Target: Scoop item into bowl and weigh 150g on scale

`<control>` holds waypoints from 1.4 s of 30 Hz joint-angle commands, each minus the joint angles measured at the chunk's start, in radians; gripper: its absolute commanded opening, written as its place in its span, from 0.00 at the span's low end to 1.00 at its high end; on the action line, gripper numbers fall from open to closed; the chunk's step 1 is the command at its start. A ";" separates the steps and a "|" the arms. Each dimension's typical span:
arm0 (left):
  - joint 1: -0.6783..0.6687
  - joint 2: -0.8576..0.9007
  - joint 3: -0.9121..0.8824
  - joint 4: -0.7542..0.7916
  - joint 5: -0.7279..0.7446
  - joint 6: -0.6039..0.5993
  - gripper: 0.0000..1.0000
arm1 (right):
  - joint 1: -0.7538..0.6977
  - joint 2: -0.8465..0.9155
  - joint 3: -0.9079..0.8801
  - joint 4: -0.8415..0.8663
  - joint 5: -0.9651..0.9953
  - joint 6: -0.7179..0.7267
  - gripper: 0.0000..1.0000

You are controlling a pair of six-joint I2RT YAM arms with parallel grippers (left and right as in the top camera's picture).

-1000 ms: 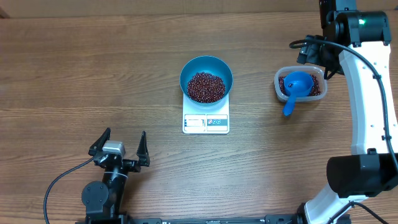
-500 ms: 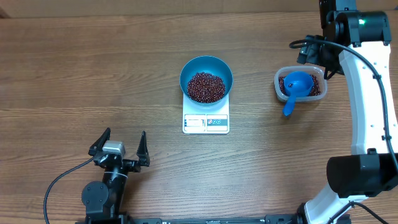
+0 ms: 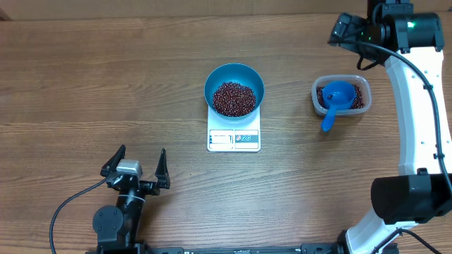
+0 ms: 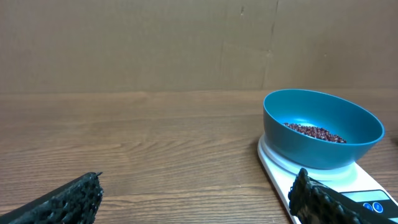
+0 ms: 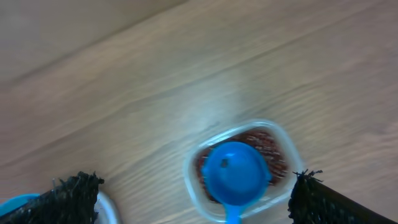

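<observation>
Beans (image 3: 234,98) in one bowl (image 3: 211,82) on one scale (image 3: 234,140), left gripper (image 3: 141,155), right gripper (image 5: 193,185) both released

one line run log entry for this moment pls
bowl: beans in, on scale | scoop: resting in tub | left gripper: open, empty | right gripper: open, empty, above tub

White right arm (image 3: 413,106), black joints (image 3: 409,199) and cable (image 3: 426,83); black textured left hand (image 3: 141,156).

right end effector (image 3: 344,29) pulled back from tub (image 3: 316,90), now higher, toward far side; tub fully uncovered overhead.
</observation>
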 commanded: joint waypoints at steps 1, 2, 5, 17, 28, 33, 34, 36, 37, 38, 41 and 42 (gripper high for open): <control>0.006 -0.009 -0.003 0.000 0.014 0.012 0.99 | -0.002 -0.034 0.030 0.010 -0.068 -0.004 1.00; 0.006 -0.009 -0.003 0.000 0.015 0.012 0.99 | -0.002 -0.037 0.030 0.011 -0.068 -0.004 1.00; 0.006 -0.009 -0.003 0.000 0.014 0.012 0.99 | -0.002 -0.054 0.029 0.028 -0.069 -0.004 1.00; 0.006 -0.009 -0.003 0.000 0.014 0.012 0.99 | -0.002 -0.228 -0.100 0.244 -0.069 -0.004 1.00; 0.006 -0.009 -0.003 0.000 0.014 0.012 0.99 | 0.008 -0.497 -0.587 0.662 -0.088 -0.004 1.00; 0.006 -0.009 -0.003 0.000 0.014 0.012 1.00 | 0.054 -0.682 -0.967 1.098 -0.095 -0.005 1.00; 0.006 -0.009 -0.003 0.000 0.014 0.012 1.00 | 0.061 -0.706 -1.020 1.159 -0.094 -0.006 1.00; 0.006 -0.009 -0.003 0.000 0.014 0.012 1.00 | 0.076 -0.766 -1.146 1.291 -0.095 -0.022 1.00; 0.006 -0.009 -0.003 0.000 0.014 0.012 1.00 | 0.081 -0.789 -1.194 1.337 -0.095 -0.034 1.00; 0.006 -0.009 -0.003 0.000 0.014 0.012 0.99 | 0.086 -0.817 -1.250 1.384 -0.095 -0.049 1.00; 0.006 -0.009 -0.003 0.000 0.014 0.012 0.99 | 0.092 -0.895 -1.393 1.478 -0.106 -0.080 1.00; 0.006 -0.009 -0.003 0.000 0.015 0.012 1.00 | 0.091 -0.923 -1.442 1.503 -0.114 -0.089 1.00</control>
